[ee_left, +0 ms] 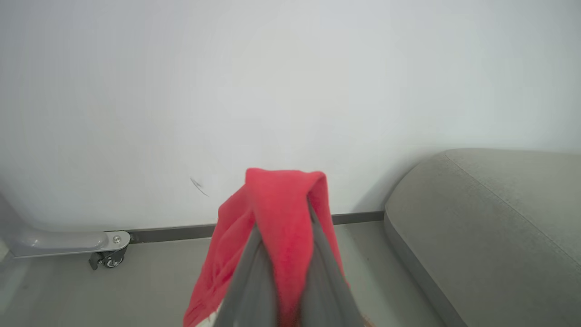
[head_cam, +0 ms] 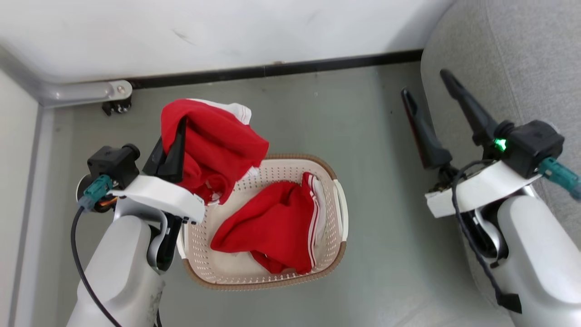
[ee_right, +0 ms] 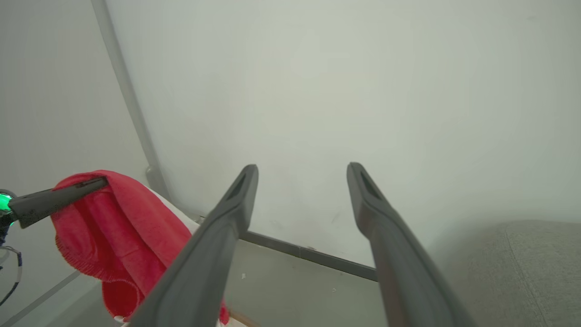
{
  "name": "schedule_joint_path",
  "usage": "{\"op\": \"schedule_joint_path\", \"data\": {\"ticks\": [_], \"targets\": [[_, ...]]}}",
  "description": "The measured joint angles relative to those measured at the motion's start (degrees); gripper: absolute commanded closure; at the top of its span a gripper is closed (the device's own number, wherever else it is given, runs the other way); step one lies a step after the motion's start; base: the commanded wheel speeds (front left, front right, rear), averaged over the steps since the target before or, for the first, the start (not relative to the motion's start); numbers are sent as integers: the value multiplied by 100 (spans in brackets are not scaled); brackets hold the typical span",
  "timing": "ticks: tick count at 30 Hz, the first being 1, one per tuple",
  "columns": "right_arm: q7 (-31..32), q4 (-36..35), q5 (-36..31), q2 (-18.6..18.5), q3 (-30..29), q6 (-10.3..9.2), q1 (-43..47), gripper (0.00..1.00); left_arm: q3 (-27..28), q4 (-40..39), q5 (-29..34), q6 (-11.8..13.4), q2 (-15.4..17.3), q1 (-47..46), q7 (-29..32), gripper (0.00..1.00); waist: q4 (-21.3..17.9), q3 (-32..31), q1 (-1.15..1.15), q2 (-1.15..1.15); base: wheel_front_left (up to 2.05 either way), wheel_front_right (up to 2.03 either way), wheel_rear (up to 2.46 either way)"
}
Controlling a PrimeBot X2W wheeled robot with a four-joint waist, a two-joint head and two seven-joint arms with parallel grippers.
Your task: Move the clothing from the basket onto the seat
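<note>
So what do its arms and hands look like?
Both arms are pale grey tubes ending in a white wrist plate. The left gripper and right gripper each have two long, tapering dark fingers. Behind them sit a black block with a green light, a teal plug and a black cable.

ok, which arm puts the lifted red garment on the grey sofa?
Right, after a handover: the left end effector grips the soft red garment; the right end effector is open, empty.
</note>
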Motion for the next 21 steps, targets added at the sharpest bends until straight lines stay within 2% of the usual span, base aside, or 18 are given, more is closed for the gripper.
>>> {"op": "schedule_joint_path", "data": {"ticks": [21], "targets": [[1, 308, 113, 59, 248, 0, 644, 0, 88, -584, 425, 9, 10, 538, 0, 100, 36, -843, 0, 0, 0, 0, 0]]}}
